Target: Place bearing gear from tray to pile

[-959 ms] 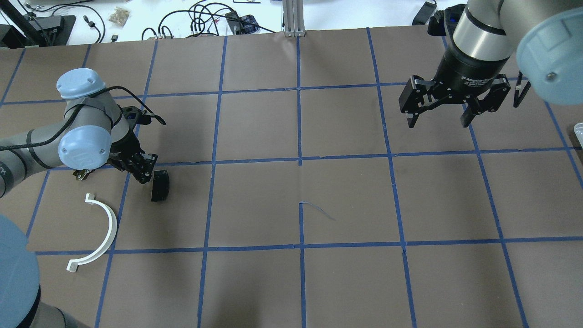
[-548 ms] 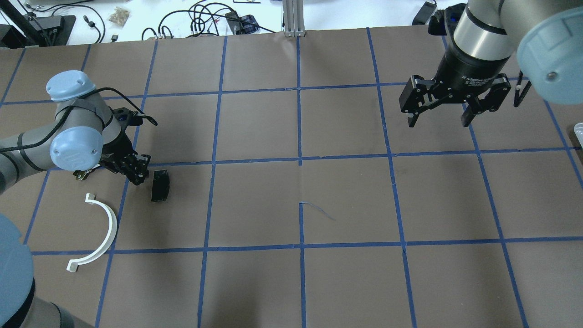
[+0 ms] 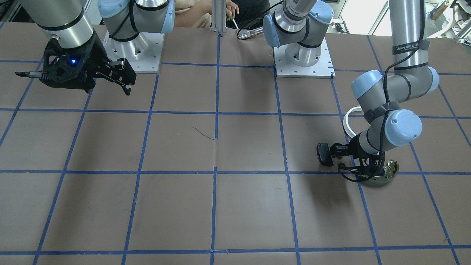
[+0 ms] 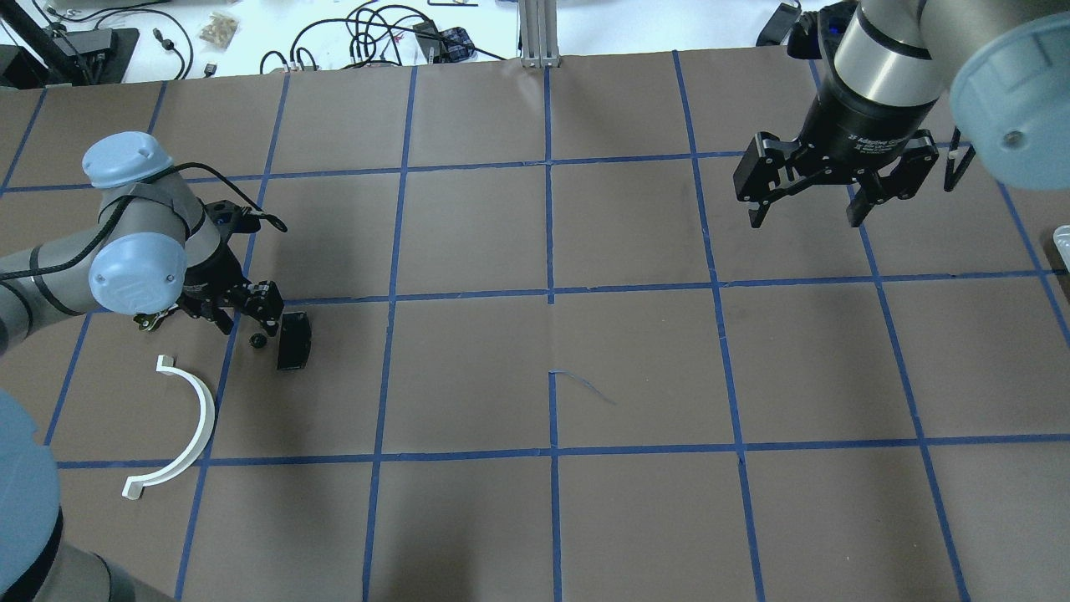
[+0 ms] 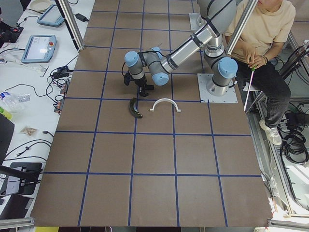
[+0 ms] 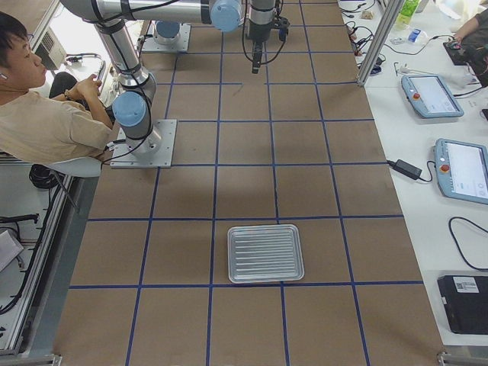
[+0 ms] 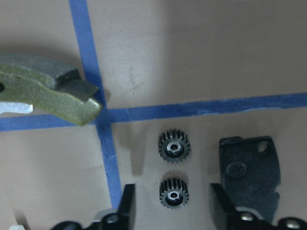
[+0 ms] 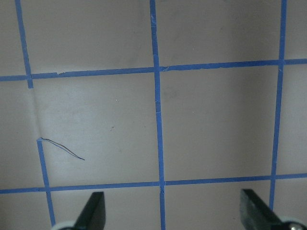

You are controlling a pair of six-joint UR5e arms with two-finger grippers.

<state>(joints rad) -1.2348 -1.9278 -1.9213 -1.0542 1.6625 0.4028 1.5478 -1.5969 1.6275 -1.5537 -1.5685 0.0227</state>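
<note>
Two small black toothed bearing gears [image 7: 174,146] lie free on the table between the open fingers of my left gripper [image 7: 172,213]. In the overhead view a gear [image 4: 258,340] shows as a black dot just below the left gripper [image 4: 247,311]. The pile surrounds it: a black rectangular pad [image 4: 293,340], an olive brake shoe [image 7: 48,91] and a white half-ring [image 4: 188,426]. My right gripper [image 4: 808,219] hangs open and empty over the far right of the table. The metal tray [image 6: 265,252] lies at the table's right end.
The table is brown paper with a blue tape grid [image 4: 550,293]. Cables and small items lie beyond the far edge [image 4: 376,38]. A seated person [image 5: 260,38] is beside the robot bases. The tray's edge [image 4: 1063,238] just shows at the overhead view's right border.
My left gripper has opened and a gear now lies on the table beside the black pad. The left arm shifted slightly left. The right gripper drifted slightly farther away.
</note>
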